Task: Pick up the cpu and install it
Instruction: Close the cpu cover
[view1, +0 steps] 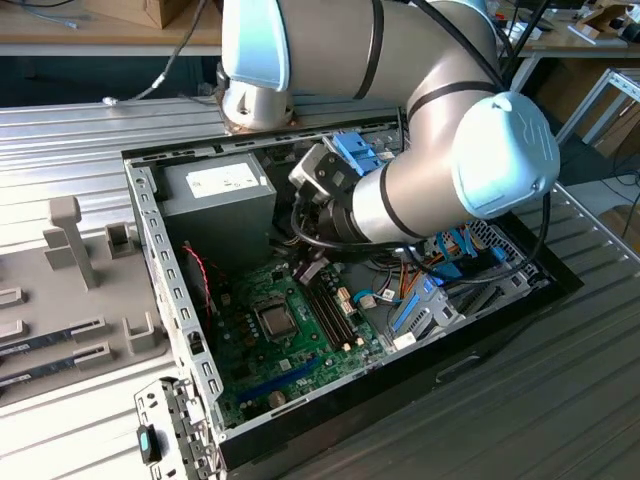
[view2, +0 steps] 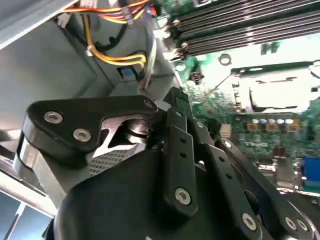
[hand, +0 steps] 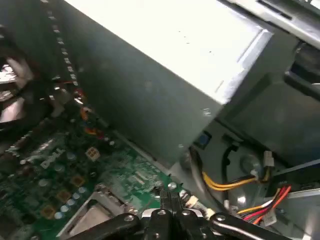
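The word DELL can be made out on the motherboard

A ribbed grey metal tabletop (view1: 90, 140) stretches across the room's middle, its grooves running roughly parallel to a wooden bench (view1: 70, 35) along the far side. A brown cardboard box (view1: 165, 10) sits on that bench, a loose cable (view1: 165, 75) trailing down from it. At the exterior view's right stands a white-framed table (view1: 590, 95), with dark floor beneath.

You see a matt black plastic-looking gripper (view2: 175, 107) with bright screw heads. The cpu (view1: 273, 320) top reads as dull grey metal. The power-supply box (view1: 218, 205) is smooth matt grey metal.
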